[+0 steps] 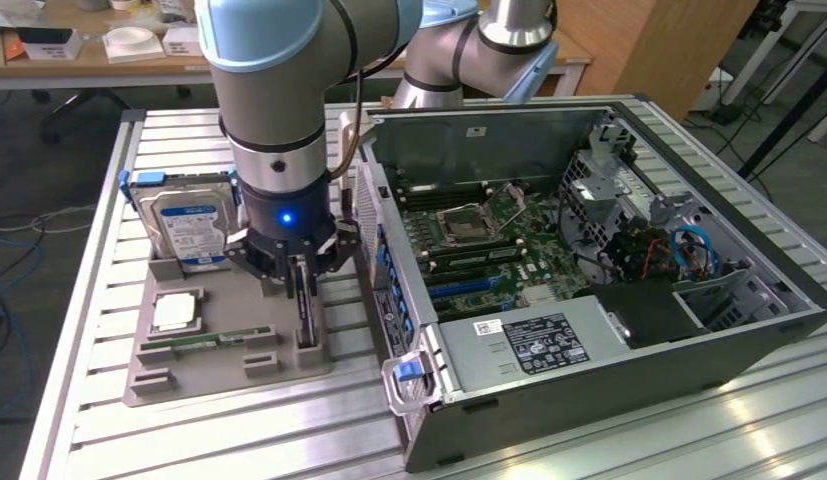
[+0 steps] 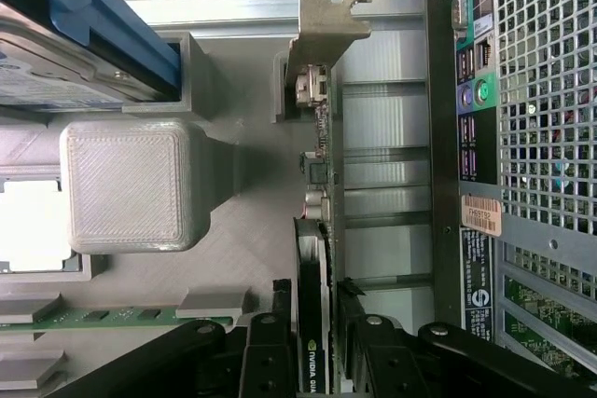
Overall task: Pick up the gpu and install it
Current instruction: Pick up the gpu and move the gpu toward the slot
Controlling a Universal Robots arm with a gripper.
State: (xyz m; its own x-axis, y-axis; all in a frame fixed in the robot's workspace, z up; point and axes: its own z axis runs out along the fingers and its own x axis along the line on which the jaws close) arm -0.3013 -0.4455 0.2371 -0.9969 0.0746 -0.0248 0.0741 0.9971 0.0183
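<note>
The gripper (image 1: 302,288) straddles the gpu (image 2: 314,230), which stands on edge in the grey tray (image 1: 186,378) beside the case (image 1: 587,370); whether it grips cannot be told.

Black gpu (image 1: 306,325) (image 2: 314,323) stands on edge in gray tray (image 1: 160,385) (pale bracket).

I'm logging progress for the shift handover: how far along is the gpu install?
Done: the hand sits low over the gpu, lined up with its top edge. In hand: the grasp itself; the gpu stands on edge in the gray holder, not lifted. Left: the lift, then seating it in the open computer case.
</note>
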